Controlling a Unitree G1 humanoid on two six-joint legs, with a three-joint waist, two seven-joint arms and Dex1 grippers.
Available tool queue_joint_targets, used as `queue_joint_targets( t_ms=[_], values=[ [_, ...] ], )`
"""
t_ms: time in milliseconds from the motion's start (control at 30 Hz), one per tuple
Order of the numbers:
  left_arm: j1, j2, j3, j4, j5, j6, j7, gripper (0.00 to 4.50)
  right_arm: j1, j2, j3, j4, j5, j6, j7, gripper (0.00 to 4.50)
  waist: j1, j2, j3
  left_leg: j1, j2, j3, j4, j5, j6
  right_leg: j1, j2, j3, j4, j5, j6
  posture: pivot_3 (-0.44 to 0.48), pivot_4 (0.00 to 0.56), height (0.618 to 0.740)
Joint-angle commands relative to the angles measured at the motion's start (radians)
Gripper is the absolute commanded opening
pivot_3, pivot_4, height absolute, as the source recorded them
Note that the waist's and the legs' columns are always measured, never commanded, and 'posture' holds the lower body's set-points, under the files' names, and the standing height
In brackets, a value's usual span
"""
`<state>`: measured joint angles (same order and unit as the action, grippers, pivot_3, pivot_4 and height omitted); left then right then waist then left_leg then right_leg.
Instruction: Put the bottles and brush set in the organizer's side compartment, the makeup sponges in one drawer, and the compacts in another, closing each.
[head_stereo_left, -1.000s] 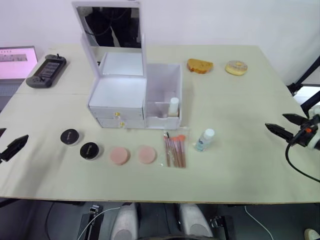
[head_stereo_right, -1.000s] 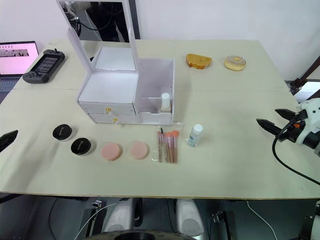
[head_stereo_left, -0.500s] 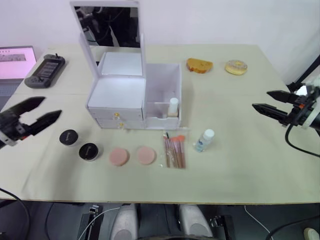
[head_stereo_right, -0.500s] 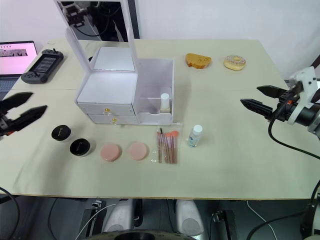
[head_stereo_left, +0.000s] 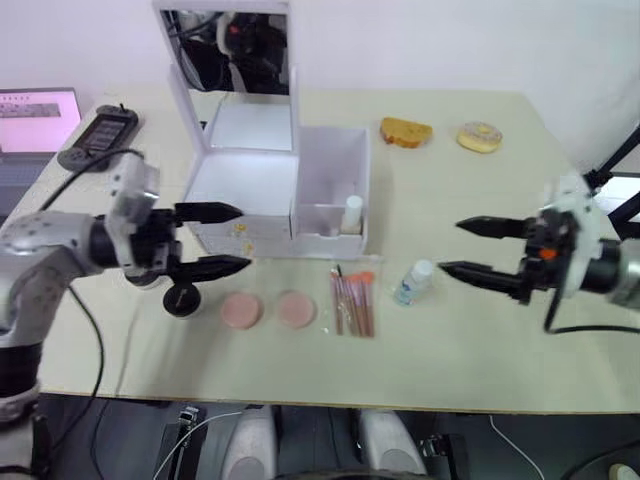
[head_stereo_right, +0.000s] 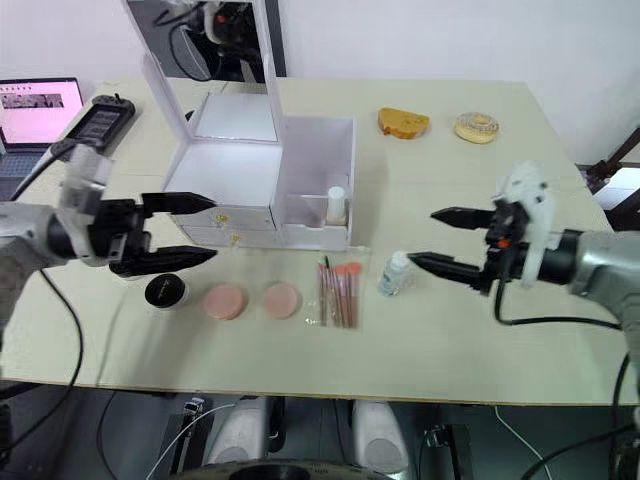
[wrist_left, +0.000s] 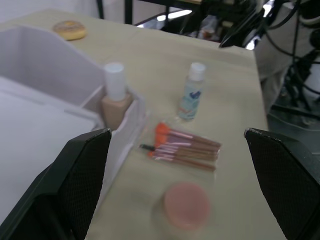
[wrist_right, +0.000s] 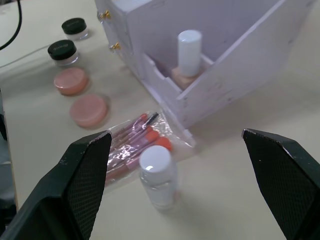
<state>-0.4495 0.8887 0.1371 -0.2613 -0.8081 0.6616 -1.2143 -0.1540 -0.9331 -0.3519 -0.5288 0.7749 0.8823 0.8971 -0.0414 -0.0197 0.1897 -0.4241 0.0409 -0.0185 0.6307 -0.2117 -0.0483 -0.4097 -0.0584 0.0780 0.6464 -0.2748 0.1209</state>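
While one bottle (wrist_right: 189, 56), yellowish with a white cap, already stands upright in the side bin (head_stereo_left: 334, 178), most of the task looks undone. Organizer (head_stereo_left: 245, 190): white smooth plastic box, mirror lid upright, both drawers shut, set toward the desk's (head_stereo_left: 500, 330) far edge, left of centre. Second bottle (head_stereo_left: 411, 281): small, clear, bluish label, white cap, upright on the desk near the bin's front right corner. Brush set (head_stereo_left: 351, 301): flat clear sleeve, slim pink-orange handles, lying in front of the bin. Sponges (head_stereo_left: 267, 310): two round flat pink puffs, soft-looking, side by side left of the brushes. Compacts: one round black glossy case (head_stereo_left: 181, 299) left of the sponges; a second (wrist_right: 75, 27) beyond it, toward the left edge. Left gripper (head_stereo_left: 228, 239): fingers spread wide, empty, in front of the drawers above the compacts. Right gripper (head_stereo_left: 464, 247): fingers spread wide, empty, just right of the loose bottle and pointing at it. Outstanding, by my estimate: one bottle, brush set, sponges, compacts, and every drawer opening and closing.
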Motion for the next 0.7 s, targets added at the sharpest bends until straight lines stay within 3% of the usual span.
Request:
queue_joint_targets(
  t_ms=[33, 367, 500, 700],
  values=[
    [-0.043, -0.019, -0.005, -0.026, -0.015, 0.012, 0.018, 4.5, 0.045, 0.005, 0.03, -0.063, -0.065, -0.06, -0.044, 4.41, 0.0, 0.0, 0.0, 0.0, 0.0, 0.0, 0.0, 0.0, 0.0, 0.0, 0.0, 0.0, 0.0, 0.0, 0.0, 0.0, 0.15, 0.74],
    [-0.06, -0.038, -0.017, -0.034, -0.005, 0.019, 0.029, 4.5, 0.065, 0.062, 0.093, 0.013, -0.131, -0.178, -0.061, 4.41, -0.002, -0.001, 0.0, 0.0, 0.0, -0.001, 0.0, 0.0, 0.0, 0.0, 0.001, 0.0, 0.0, 0.0, 0.0, 0.0, 0.15, 0.74],
    [-0.059, -0.038, -0.014, -0.036, -0.003, 0.018, 0.037, 4.5, 0.055, 0.064, 0.129, 0.036, -0.155, -0.199, -0.046, 2.76, -0.001, 0.0, 0.0, 0.0, 0.0, -0.001, 0.0, 0.0, 0.0, 0.0, 0.001, 0.0, 0.001, 0.0, 0.0, 0.0, 0.15, 0.74],
    [-0.068, -0.04, 0.003, -0.039, -0.036, 0.043, 0.053, 4.5, 0.057, 0.068, 0.142, 0.055, -0.156, -0.202, -0.029, 2.76, -0.001, 0.0, 0.0, 0.0, 0.0, -0.001, 0.0, 0.0, 0.0, 0.0, 0.001, 0.0, 0.0, 0.0, 0.0, 0.0, 0.15, 0.74]
  ],
)
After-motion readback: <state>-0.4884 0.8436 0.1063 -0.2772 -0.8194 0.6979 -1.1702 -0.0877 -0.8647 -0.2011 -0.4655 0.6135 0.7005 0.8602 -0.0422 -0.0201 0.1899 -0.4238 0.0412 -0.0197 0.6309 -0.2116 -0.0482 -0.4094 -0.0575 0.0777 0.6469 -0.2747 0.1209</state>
